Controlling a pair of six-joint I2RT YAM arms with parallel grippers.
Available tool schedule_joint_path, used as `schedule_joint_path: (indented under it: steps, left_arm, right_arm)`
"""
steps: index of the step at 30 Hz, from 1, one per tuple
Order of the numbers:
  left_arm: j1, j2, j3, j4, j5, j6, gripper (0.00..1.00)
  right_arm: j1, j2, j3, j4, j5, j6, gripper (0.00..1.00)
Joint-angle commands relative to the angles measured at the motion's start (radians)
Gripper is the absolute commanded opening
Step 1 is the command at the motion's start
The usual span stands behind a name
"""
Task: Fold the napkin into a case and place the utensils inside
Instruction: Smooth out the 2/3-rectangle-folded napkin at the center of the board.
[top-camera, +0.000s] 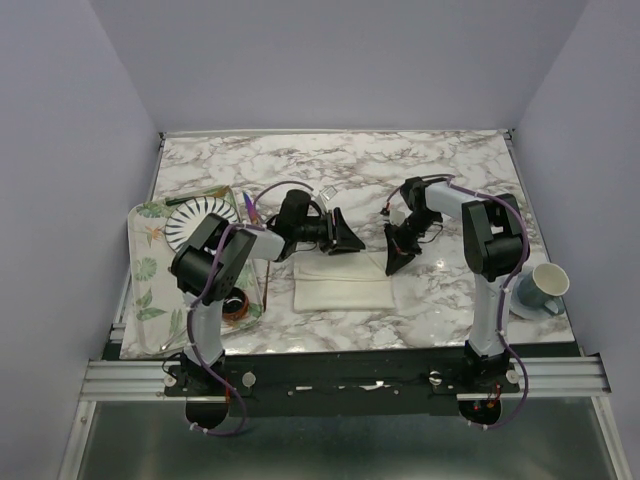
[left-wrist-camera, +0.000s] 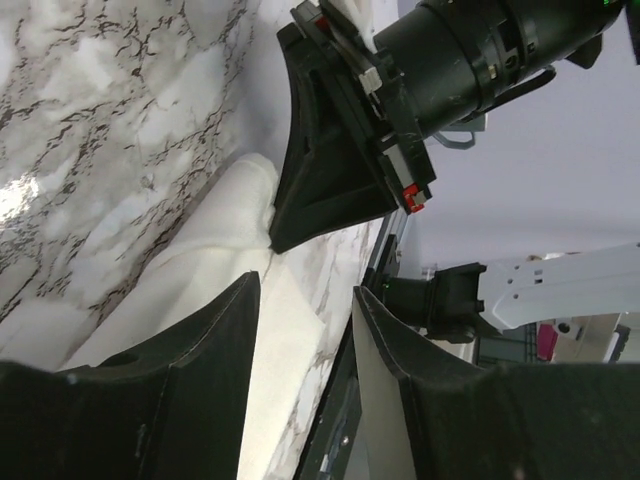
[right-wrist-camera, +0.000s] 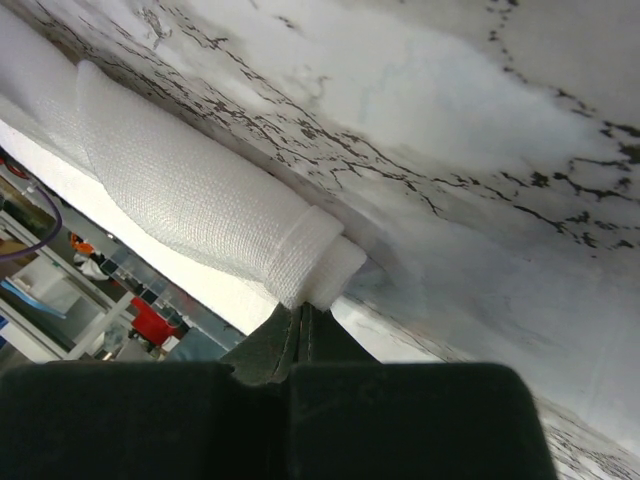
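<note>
The cream napkin (top-camera: 340, 288) lies folded into a flat rectangle near the table's front middle. My left gripper (top-camera: 345, 243) hangs over its far edge, open, with nothing between its fingers (left-wrist-camera: 225, 330); below them the napkin (left-wrist-camera: 215, 240) shows. My right gripper (top-camera: 392, 266) is shut, its tips (right-wrist-camera: 306, 308) against the rolled right-hand corner of the napkin (right-wrist-camera: 190, 190). In the left wrist view the right gripper (left-wrist-camera: 272, 243) touches that corner. A slim purple-blue utensil (top-camera: 247, 207) lies by the plate at the left.
A white plate with black stripes (top-camera: 195, 222) sits on a leaf-patterned tray (top-camera: 145, 270) at the left. A pale blue mug (top-camera: 541, 286) stands at the right edge. A dark round object (top-camera: 236, 304) lies beside the left arm's base.
</note>
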Motion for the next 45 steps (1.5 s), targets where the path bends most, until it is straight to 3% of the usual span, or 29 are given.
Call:
schedule_joint_path:
  steps: [1, 6, 10, 17, 21, 33, 40, 45]
  left_arm:
    - [-0.021, 0.008, 0.02, 0.126, 0.02, -0.076, 0.46]
    - [-0.047, 0.048, 0.055, 0.068, -0.044, -0.075, 0.29]
    - [-0.073, 0.085, 0.086, 0.066, -0.066, -0.086, 0.22]
    - [-0.101, 0.149, 0.132, 0.0, -0.129, -0.052, 0.2]
    - [-0.098, 0.21, 0.143, -0.115, -0.155, 0.009, 0.18]
    - [-0.073, 0.272, 0.161, -0.207, -0.153, 0.123, 0.15]
    - [-0.075, 0.272, 0.175, -0.221, -0.146, 0.141, 0.15]
    - [-0.073, 0.278, 0.176, -0.23, -0.144, 0.15, 0.15]
  right_arm:
    - [-0.002, 0.04, -0.019, 0.081, 0.075, -0.004, 0.01]
    - [-0.003, 0.032, -0.036, 0.093, 0.071, 0.004, 0.01]
    - [-0.003, 0.024, -0.045, 0.098, 0.076, 0.004, 0.01]
    - [-0.003, 0.02, -0.054, 0.101, 0.068, 0.004, 0.01]
    - [-0.003, 0.009, -0.054, 0.095, 0.064, 0.001, 0.03]
    - [-0.057, -0.169, 0.029, -0.036, -0.129, -0.143, 0.34]
    - [-0.057, -0.163, -0.003, 0.105, -0.371, -0.021, 0.33]
    - [-0.044, -0.1, -0.029, 0.156, -0.398, 0.022, 0.28]
